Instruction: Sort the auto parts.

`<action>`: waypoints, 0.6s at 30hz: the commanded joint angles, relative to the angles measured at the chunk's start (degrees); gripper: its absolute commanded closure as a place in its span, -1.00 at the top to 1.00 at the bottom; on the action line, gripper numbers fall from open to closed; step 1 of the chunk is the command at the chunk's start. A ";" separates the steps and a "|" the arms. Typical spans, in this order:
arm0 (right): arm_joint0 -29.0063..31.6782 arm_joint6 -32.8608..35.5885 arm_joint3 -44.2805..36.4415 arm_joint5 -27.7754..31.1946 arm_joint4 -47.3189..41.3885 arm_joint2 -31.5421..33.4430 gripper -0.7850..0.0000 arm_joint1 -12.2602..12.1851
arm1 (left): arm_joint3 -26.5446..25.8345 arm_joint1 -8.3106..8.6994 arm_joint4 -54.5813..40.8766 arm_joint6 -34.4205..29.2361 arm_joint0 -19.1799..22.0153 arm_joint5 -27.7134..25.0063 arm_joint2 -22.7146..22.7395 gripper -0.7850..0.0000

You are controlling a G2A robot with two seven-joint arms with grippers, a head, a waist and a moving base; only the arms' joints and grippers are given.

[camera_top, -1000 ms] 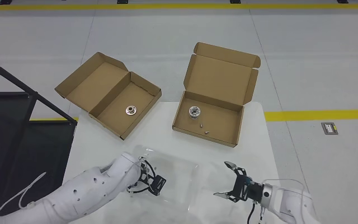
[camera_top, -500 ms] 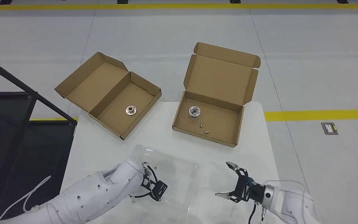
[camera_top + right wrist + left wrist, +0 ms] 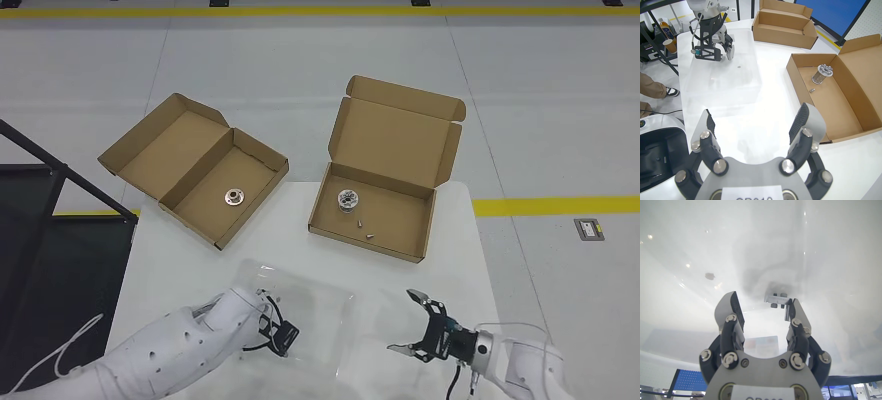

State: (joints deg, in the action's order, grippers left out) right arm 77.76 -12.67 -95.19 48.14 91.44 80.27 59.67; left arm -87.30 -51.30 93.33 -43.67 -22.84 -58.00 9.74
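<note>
Top view, and the left gripper [image 3: 284, 336] has crept a little deeper into the clear tray [image 3: 335, 294] over the last second. The right gripper [image 3: 404, 322] has barely drifted. It hangs just outside the tray's wall, fingers spread wide, nothing in them.

In the left wrist view the pincer is wide apart too. A small metal bracket [image 3: 777, 300] lies on the tray floor, right up against one fingertip [image 3: 793, 306] but not clamped. A tiny speck [image 3: 710, 276] sits well apart from it in the tray; I can't tell what it is.

Beyond the tray's far side are two open boxes. One box [image 3: 200, 205] holds a flanged ring [image 3: 234, 197], and the other box [image 3: 405, 218] holds a ribbed cylinder [image 3: 347, 199] and two small bolts [image 3: 366, 234].

That little shift looks like lining up the pick, so the bracket seems to be next for sorting.
</note>
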 commanded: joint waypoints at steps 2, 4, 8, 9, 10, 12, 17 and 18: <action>-0.08 -0.16 0.20 -0.16 -0.09 -0.04 1.00 -0.09 | 0.25 -0.23 -0.19 -0.29 0.01 0.00 0.00 0.55; -0.14 -0.12 0.29 -0.16 -0.16 -0.09 1.00 -0.16 | 0.13 -0.30 -0.34 -0.35 0.06 0.00 0.00 0.55; -0.37 -0.05 0.41 -0.18 -0.35 -0.23 1.00 -0.27 | 0.26 -0.31 0.06 -1.50 -0.08 0.00 0.00 0.55; -0.44 -0.01 0.43 -0.21 -0.40 -0.30 1.00 -0.29 | 0.33 -0.34 0.26 -1.83 -0.19 0.00 0.00 0.53; -0.50 0.03 0.45 -0.25 -0.46 -0.37 1.00 -0.30 | 0.38 -0.37 0.20 -1.87 -0.24 0.00 0.00 0.52; -0.60 0.09 0.50 -0.32 -0.55 -0.49 1.00 -0.34 | 0.55 -0.46 0.75 -2.61 -0.48 0.00 0.00 0.55; -0.82 0.12 0.70 -0.35 -0.83 -0.72 1.00 -0.46 | 0.90 -0.88 1.29 -2.61 -0.45 0.00 0.00 0.53; -0.87 0.10 0.77 -0.37 -0.84 -0.77 1.00 -0.48 | 0.91 -0.97 1.31 -2.61 -0.30 0.00 0.00 0.51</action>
State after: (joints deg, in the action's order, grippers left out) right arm 76.94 -12.54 -94.50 47.78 90.62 79.55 59.21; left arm -86.39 -52.18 94.61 -46.29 -23.34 -58.00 9.74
